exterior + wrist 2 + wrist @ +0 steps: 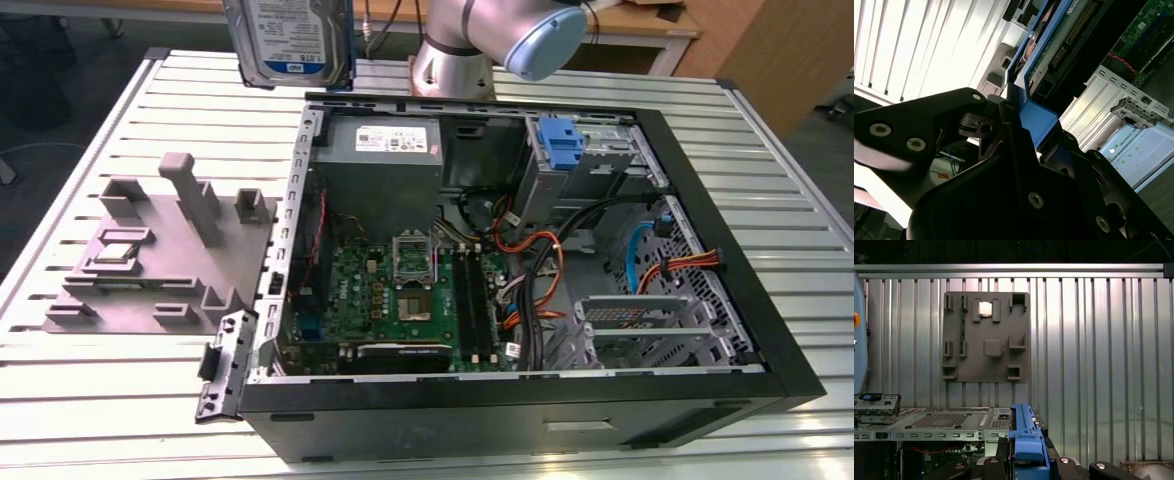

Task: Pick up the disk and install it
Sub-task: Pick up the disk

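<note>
The pick-up part looks done and the work stands in the carry: the disk (pixel 287 38) hangs upright in the air at the top of the exterior view, label facing the camera. It is above the far edge of the table (pixel 107 400) and to the exterior view's left of the robot arm (pixel 501 40). It is clear of the open computer case (pixel 507 390) lying on its side. The jaws are closed on the disk, gripping it by its blue carrier bracket (pixel 1040 116). In the second wrist view the bracket sits squarely between the two black fingers (pixel 1004 112), with the drive's circuit-board side running away from them. In the first wrist view the bracket (pixel 1026 437) rises straight out of the jaws, above the slatted table and the grey fixture plate (pixel 986 340). The install itself is not yet done. By my judgement it calls for turning the disk from upright to match a bay, since the empty metal drive cage (pixel 641 325) lies well apart from it on the case's right side in the exterior view. It also calls for care to keep the bracket clear of the orange cables (pixel 541 270).
</note>
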